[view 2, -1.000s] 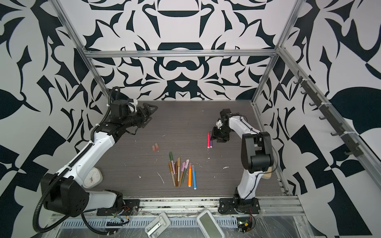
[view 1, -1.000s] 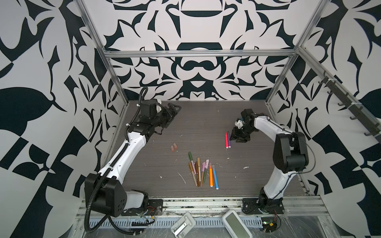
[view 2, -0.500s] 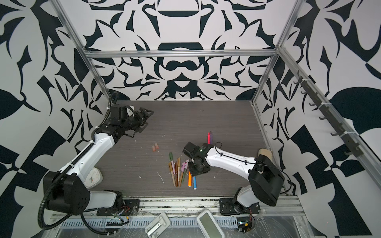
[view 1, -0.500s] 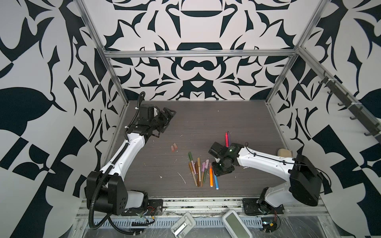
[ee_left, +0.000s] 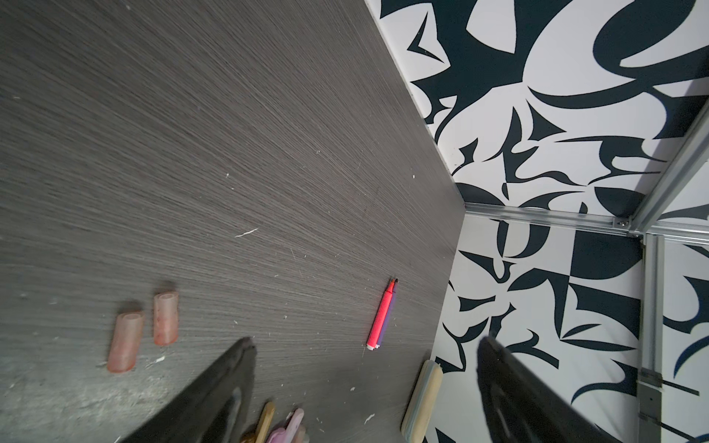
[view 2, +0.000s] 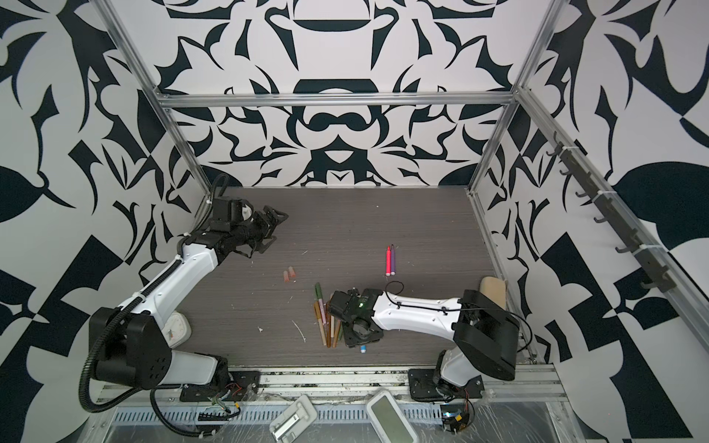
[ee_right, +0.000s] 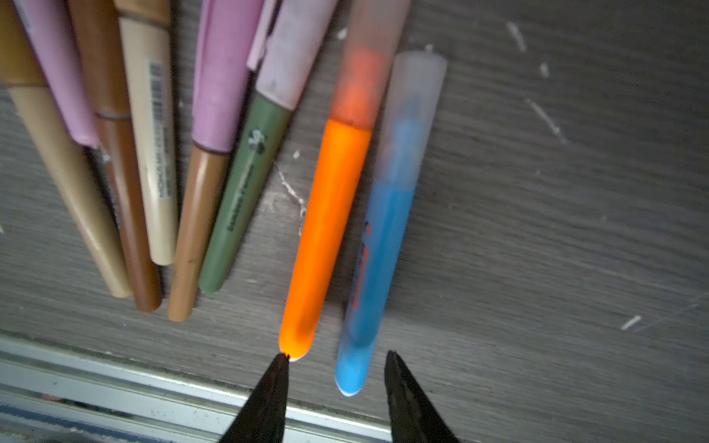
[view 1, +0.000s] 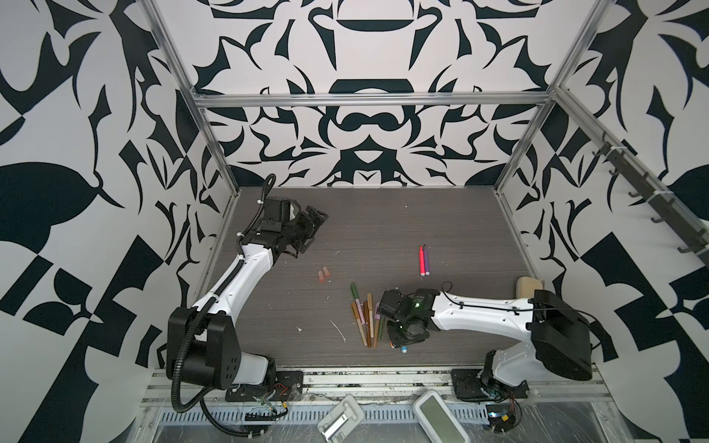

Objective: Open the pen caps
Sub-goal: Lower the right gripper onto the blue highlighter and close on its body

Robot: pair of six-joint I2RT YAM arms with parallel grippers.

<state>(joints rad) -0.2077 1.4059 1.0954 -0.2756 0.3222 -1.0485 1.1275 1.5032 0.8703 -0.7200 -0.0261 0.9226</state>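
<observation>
Beside the pen heap (ee_right: 153,153), the right gripper (ee_right: 337,354) has been brought across, half-parted astride the slim blue plastic pen (ee_right: 383,237), frosted cap (ee_right: 416,96) unopened; left gripper (ee_left: 366,339) wide, empty.

Light: even, diffuse, soft shadows | Top views: sharp throughout | Left wrist: near fingers (ee_left: 215,395) blurred | Right wrist: pen caps (ee_right: 414,115) smeared, orange pen (ee_right: 330,230) glaring
</observation>
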